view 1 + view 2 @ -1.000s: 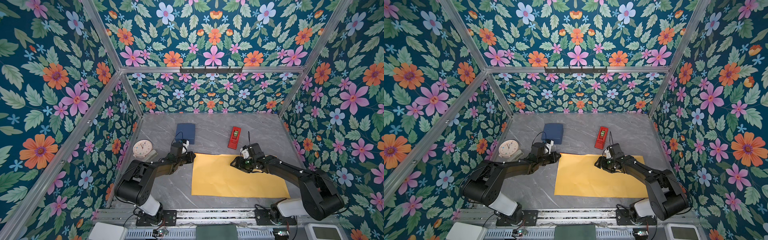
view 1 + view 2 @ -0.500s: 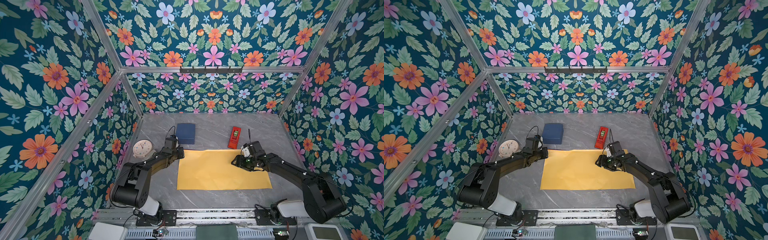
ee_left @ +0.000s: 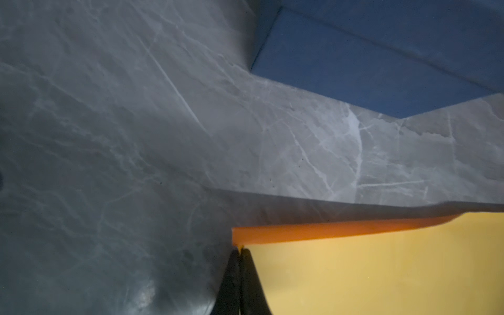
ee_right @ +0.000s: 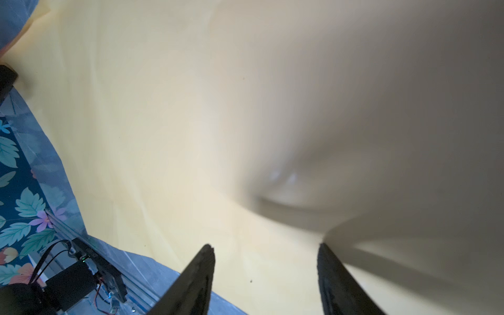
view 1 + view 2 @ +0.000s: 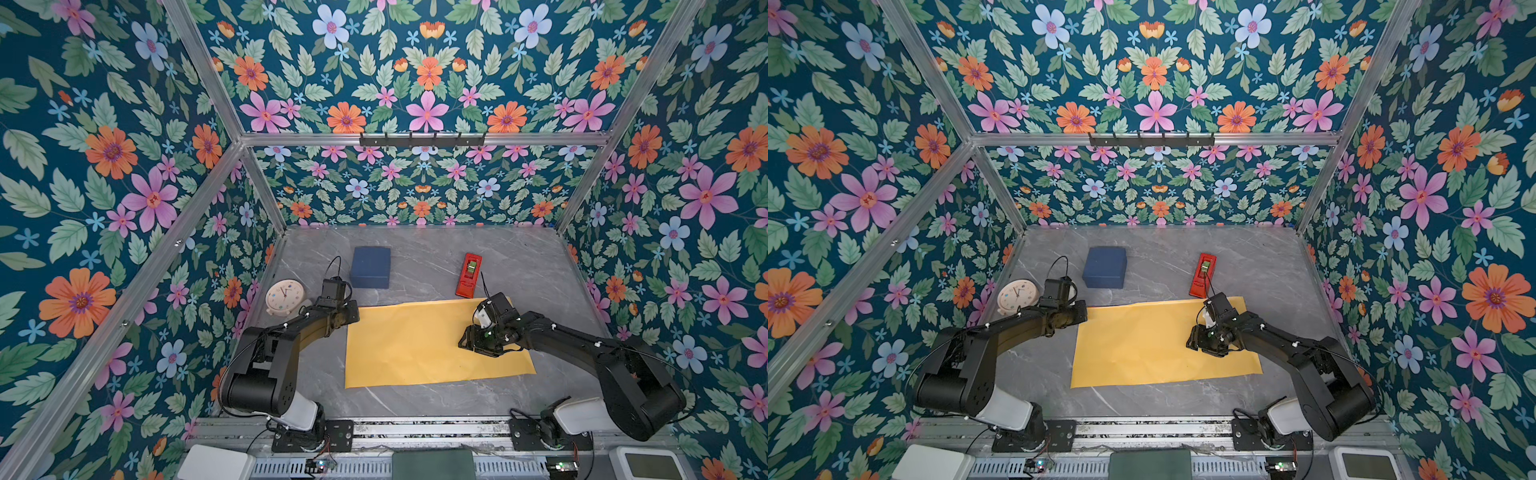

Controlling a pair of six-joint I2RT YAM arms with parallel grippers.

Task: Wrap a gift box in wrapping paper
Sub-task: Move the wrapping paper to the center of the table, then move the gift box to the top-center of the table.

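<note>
The yellow-orange wrapping paper [image 5: 415,353] [image 5: 1142,349] lies flat on the grey marble table in both top views. My left gripper [image 5: 355,313] [image 5: 1084,312] is at the sheet's far left corner. In the left wrist view it [image 3: 240,248] is shut on that corner of the paper [image 3: 381,272], whose bright orange underside curls up at the edge. The dark navy gift box [image 5: 371,267] [image 5: 1105,267] [image 3: 368,68] sits just behind that corner, off the paper. My right gripper [image 5: 467,338] [image 5: 1194,338] [image 4: 266,248] is open, tips down over the sheet's right part [image 4: 191,136], holding nothing.
A red tape dispenser [image 5: 469,275] [image 5: 1203,274] lies behind the paper's far right corner. A round cream clock [image 5: 284,296] [image 5: 1017,296] stands at the left wall beside my left arm. Floral walls close in the table on three sides.
The paper has slid left across the table with my left gripper shut on its corner, nearer the box and clock. My right gripper stayed about where it was, above the sheet.
</note>
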